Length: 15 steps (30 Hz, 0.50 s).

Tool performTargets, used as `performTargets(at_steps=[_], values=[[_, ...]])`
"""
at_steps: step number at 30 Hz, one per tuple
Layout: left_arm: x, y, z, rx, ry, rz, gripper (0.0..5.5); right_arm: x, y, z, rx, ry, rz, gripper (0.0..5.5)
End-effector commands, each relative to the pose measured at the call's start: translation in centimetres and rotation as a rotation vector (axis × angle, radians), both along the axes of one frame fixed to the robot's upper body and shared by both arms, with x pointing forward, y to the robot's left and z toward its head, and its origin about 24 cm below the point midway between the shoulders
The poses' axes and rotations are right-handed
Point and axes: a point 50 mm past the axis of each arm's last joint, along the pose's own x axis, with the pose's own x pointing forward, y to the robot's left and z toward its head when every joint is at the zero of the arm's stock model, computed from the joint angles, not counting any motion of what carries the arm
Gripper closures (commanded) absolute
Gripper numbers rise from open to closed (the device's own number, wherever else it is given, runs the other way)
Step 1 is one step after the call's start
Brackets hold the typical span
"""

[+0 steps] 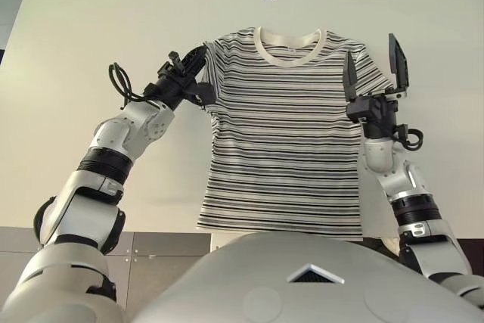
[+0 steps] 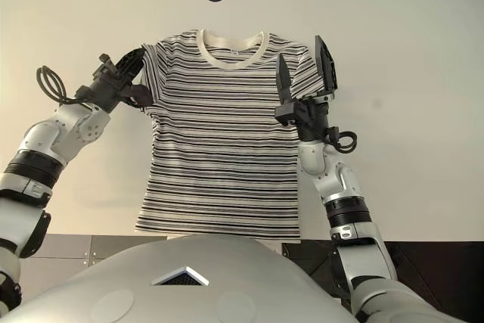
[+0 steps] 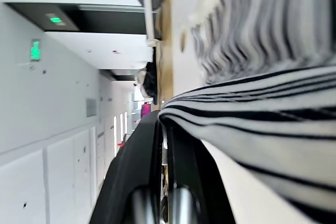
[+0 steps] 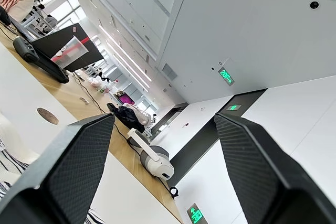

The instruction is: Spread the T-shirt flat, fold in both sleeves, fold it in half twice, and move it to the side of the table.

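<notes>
In the eye views we see the T-shirt flat mid-surface, hem toward the near edge, left gripper at one sleeve, right gripper spread over the other; in the left wrist view, striped cloth pinched; in the right wrist view, fingers wide apart.

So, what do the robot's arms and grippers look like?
The left arm and right arm are silver-grey shells with black rings at the joints. The left gripper and right gripper are black, with two flat tapering fingers; a black cable loops by each wrist.
</notes>
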Motion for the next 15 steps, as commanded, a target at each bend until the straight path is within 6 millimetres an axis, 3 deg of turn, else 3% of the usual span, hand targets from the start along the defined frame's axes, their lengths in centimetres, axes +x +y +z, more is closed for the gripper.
performTargets(at_steps=[1, 9, 12, 15], values=[[0.2, -1.5, 0.7, -0.036, -0.041, -0.049, 5.38, 0.1, -0.1, -0.1, 0.000, 0.003, -0.009, 1.98], [-0.1, -5.6, -1.2, 0.021, 0.044, -0.210, 5.38, 0.2, -0.1, -0.2, -0.006, 0.000, -0.011, 1.98], [-0.3, -6.1, -2.1, 0.035, 0.093, -0.226, 5.38, 0.3, -0.4, 0.1, -0.012, -0.009, -0.019, 1.98], [0.0, -5.8, -2.3, 0.011, 0.123, -0.188, 4.87, 0.5, -1.7, 0.8, -0.030, -0.030, -0.063, 1.98]])
